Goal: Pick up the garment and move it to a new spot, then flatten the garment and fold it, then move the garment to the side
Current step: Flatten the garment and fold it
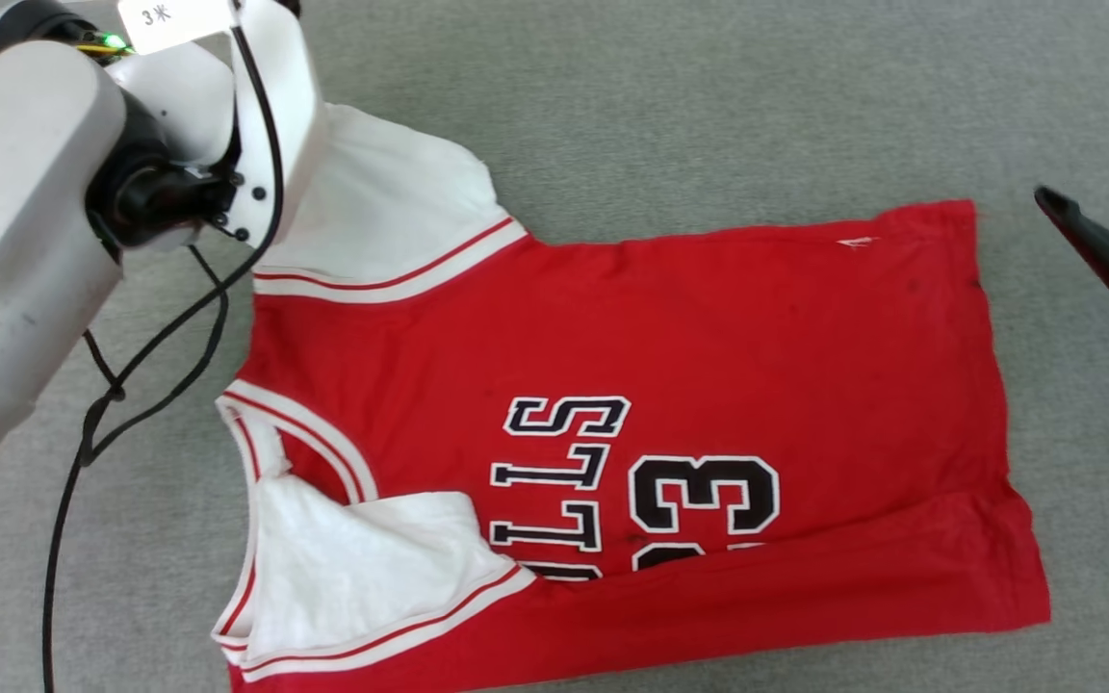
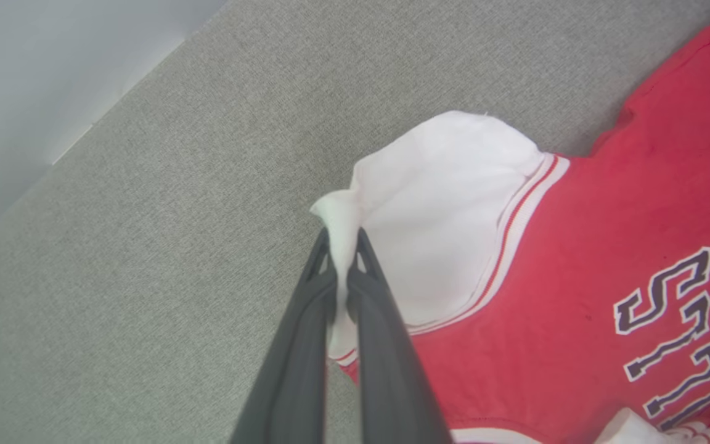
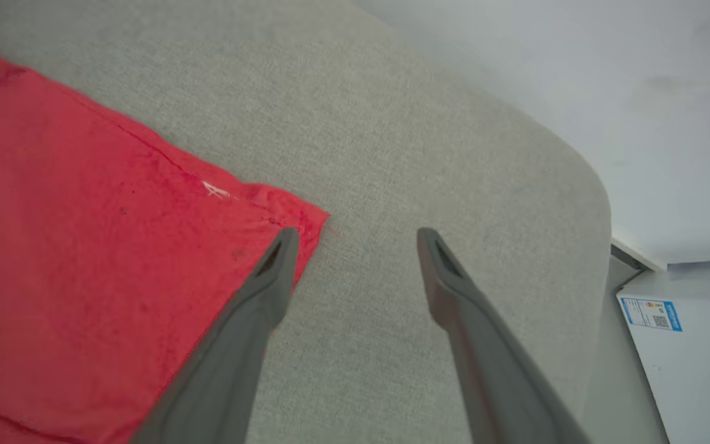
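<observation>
The garment (image 1: 709, 356), a red jersey with white sleeves and black lettering, lies spread sideways on the grey surface, collar to the left and hem to the right. Its near side is folded over the lettering. In the left wrist view my left gripper (image 2: 342, 237) is shut on a pinched tip of the far white sleeve (image 2: 441, 216); in the head view the left arm (image 1: 25, 221) covers that spot. My right gripper (image 3: 355, 237) is open, hovering at the hem's far corner (image 3: 293, 216), one finger over the red cloth. Its dark fingertips (image 1: 1060, 207) show at the head view's right edge.
A grey fabric surface (image 1: 709, 106) lies under everything, with bare room beyond the jersey. Its rounded edge (image 3: 595, 185) is close to the right gripper, with a white box (image 3: 694, 345) below it. A black cable (image 1: 83, 433) hangs from my left arm.
</observation>
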You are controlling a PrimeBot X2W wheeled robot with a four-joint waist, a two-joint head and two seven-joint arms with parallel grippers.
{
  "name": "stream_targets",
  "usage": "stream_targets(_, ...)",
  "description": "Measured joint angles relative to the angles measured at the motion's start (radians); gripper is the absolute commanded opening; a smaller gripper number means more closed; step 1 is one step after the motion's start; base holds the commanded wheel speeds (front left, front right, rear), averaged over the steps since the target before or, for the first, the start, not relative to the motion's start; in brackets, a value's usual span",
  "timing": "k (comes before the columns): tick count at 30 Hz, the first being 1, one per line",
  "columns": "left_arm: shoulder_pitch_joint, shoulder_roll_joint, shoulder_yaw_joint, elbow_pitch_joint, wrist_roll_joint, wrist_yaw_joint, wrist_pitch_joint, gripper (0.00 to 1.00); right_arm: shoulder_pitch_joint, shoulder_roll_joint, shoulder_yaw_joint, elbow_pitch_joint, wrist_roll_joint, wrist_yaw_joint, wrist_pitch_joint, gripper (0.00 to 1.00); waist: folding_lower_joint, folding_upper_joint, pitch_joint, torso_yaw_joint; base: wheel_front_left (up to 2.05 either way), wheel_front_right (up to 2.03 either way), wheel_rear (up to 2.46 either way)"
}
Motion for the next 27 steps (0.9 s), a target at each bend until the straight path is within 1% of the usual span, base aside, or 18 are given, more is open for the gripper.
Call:
stream_targets(2,-0.001,-0.003,-0.009,-0.017,0.001,-0.001,-0.01,0.0,-0.056,-0.04,0.059,0.029,0.064,0.0,0.118,1.0,0.0,0.0,-0.002,0.018,0.0,0.0,0.0)
stream_targets(4,-0.003,-0.011,-0.019,-0.034,0.007,-0.002,-0.022,0.0,-0.104,-0.064,0.098,0.063,0.111,0.0,0.221,1.0,0.0,0.0,0.002,0.035,0.0,0.0,0.0)
stream_targets(7,-0.013,-0.018,-0.027,-0.059,0.007,-0.002,-0.036,0.0,-0.163,-0.069,0.132,0.107,0.151,0.0,0.309,1.0,0.0,0.0,0.017,0.056,0.0,0.0,0.0)
stream_targets(10,-0.028,-0.021,-0.046,-0.086,0.007,-0.003,-0.049,0.0,-0.203,-0.058,0.159,0.16,0.165,0.0,0.365,1.0,0.0,0.0,0.039,0.076,0.0,0.0,0.0)
stream_targets(13,-0.043,-0.022,-0.054,-0.101,0.001,-0.003,-0.065,0.0,-0.227,-0.038,0.182,0.216,0.166,0.0,0.379,1.0,0.0,0.0,0.062,0.094,0.0,0.0,0.0)
stream_targets(19,-0.078,-0.018,-0.075,-0.118,0.0,-0.003,-0.094,0.0,-0.25,0.024,0.217,0.325,0.161,0.0,0.328,1.0,0.0001,0.0,0.108,0.121,0.0,0.0,0.0)
stream_targets(24,-0.091,-0.013,-0.095,-0.119,-0.008,-0.003,-0.113,0.0,-0.255,0.006,0.278,0.35,0.177,-0.002,0.318,1.0,0.0,0.0,0.129,0.131,0.0,0.0,0.0)
stream_targets(25,-0.092,-0.012,-0.101,-0.117,-0.009,-0.003,-0.115,0.0,-0.256,0.002,0.284,0.351,0.185,-0.002,0.306,0.2,0.0,0.0,0.13,0.13,0.0,0.0,0.0)
stream_targets(26,-0.092,-0.009,-0.106,-0.115,-0.009,-0.003,-0.122,0.0,-0.256,0.0,0.29,0.351,0.193,-0.002,0.288,0.0,0.0,0.0,0.129,0.129,0.0,0.0,0.0)
stream_targets(27,-0.093,-0.007,-0.111,-0.112,-0.011,-0.003,-0.127,0.0,-0.257,0.0,0.297,0.353,0.197,-0.002,0.272,0.0,0.0,0.0,0.127,0.127,0.0,0.0,0.0)
